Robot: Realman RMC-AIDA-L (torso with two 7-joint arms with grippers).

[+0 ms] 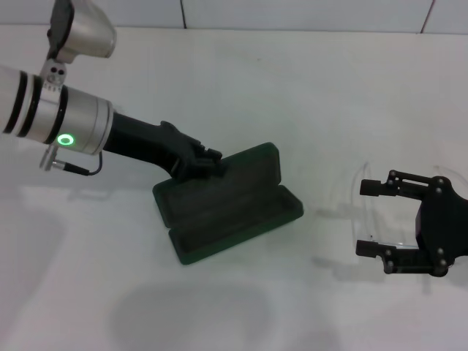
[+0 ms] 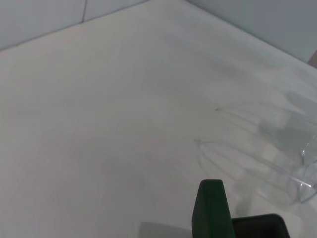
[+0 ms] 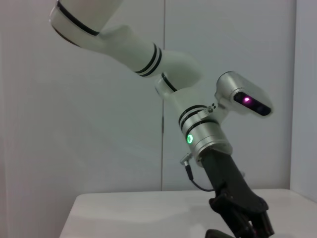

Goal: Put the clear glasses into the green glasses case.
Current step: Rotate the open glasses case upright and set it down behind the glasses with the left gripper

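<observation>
Green glasses case (image 1: pixel 227 205) lies open on white surface (image 1: pixel 329 88), lid raised, dark lining exposed. Left hand (image 1: pixel 206 162) at lid's far-left edge, fingers closing on it. Clear glasses (image 1: pixel 371 212) well apart, to case's right, flat on surface. Right hand (image 1: pixel 371 217) released, fingers open above glasses, not gripping.

Clear glasses (image 1: pixel 373 212) barely discernible, perhaps beneath right gripper (image 1: pixel 371 218) fingers.
</observation>
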